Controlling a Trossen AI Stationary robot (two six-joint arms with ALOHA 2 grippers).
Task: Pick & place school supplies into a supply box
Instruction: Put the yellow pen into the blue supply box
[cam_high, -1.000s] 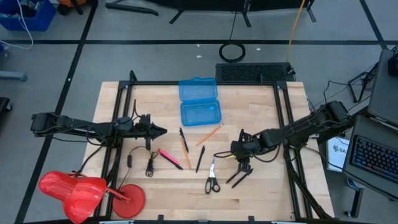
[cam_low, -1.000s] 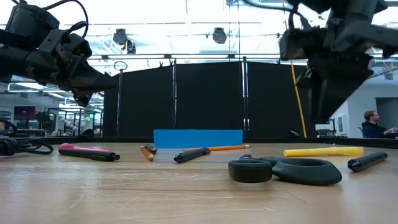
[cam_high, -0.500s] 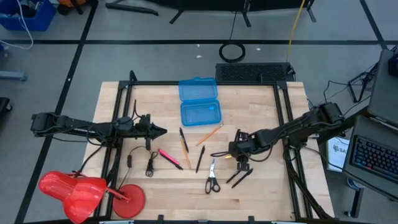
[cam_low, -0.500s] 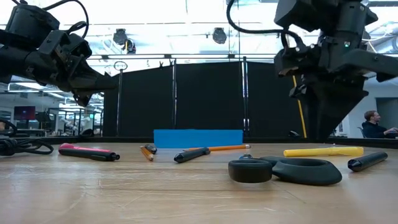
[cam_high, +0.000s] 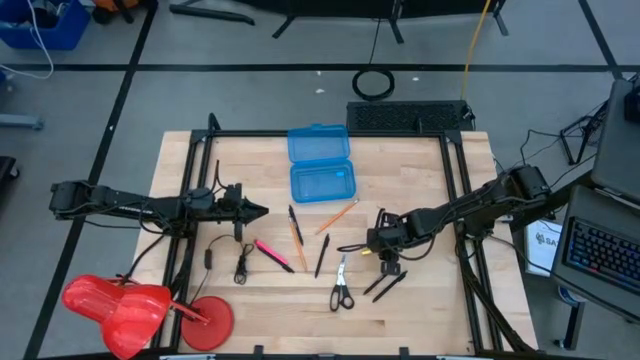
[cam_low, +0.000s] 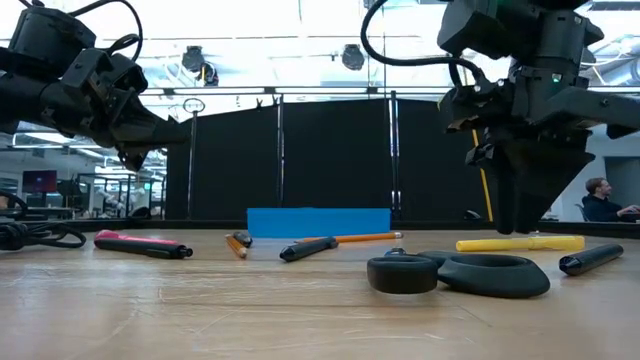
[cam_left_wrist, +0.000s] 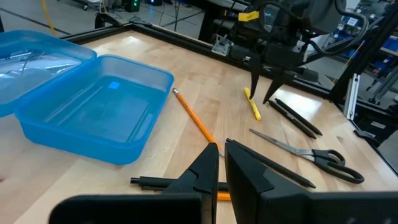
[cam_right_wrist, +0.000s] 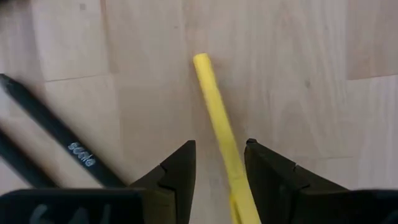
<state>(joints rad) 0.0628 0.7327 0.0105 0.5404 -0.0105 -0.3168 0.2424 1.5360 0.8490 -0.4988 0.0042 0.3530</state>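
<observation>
Right claw (cam_right_wrist: 219, 177) parted, straddling yellow pen (cam_right_wrist: 219, 124) on table, not gripping, left claw (cam_left_wrist: 221, 163) closed, empty

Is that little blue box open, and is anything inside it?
Open and empty: the supply box shows a bare blue tray, lid laid back.

We see two dark, near-black arms, slim links with chunkier joint housings. Loose black cables loop off both arms, clearest above the left gripper (cam_low: 140, 150) and the right gripper (cam_low: 520, 215) in the low view. Fingers are matte black, angular wedges tapering to narrow tips; right fingers (cam_right_wrist: 177, 174) have stepped, faceted inner faces. Left fingers (cam_left_wrist: 202, 171) look the same. A yellow tag sits on the right wrist housing.
</observation>
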